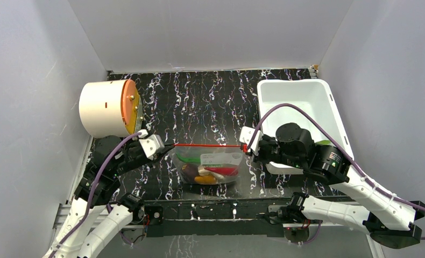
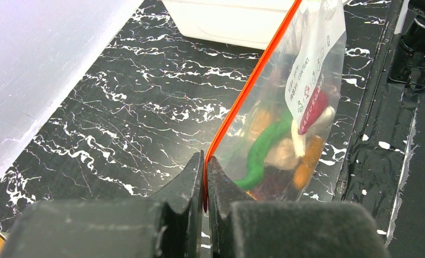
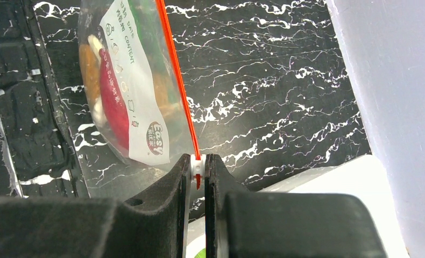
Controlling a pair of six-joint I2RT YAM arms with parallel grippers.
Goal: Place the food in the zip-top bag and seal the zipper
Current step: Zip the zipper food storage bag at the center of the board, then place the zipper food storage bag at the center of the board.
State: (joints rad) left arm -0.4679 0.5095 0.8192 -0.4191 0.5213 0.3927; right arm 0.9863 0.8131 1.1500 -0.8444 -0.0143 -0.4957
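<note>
The clear zip-top bag (image 1: 210, 164) hangs between my two grippers, its orange-red zipper (image 1: 207, 145) pulled taut. Inside it lie the green pepper (image 2: 264, 148), red chilli (image 2: 315, 110), an orange piece (image 2: 307, 161), a whitish piece (image 2: 283, 153) and a dark maroon one (image 2: 275, 183). My left gripper (image 1: 170, 146) is shut on the zipper's left end (image 2: 205, 161). My right gripper (image 1: 246, 148) is shut on the white slider at the zipper's right end (image 3: 198, 164). In the right wrist view the bag (image 3: 129, 80) shows its white label and the chilli (image 3: 116, 113).
A white plastic bin (image 1: 302, 102) stands at the back right, just behind my right gripper. A cream cylinder (image 1: 105, 107) with an orange rim lies at the back left. The tabletop is black marble-patterned, with grey walls on three sides.
</note>
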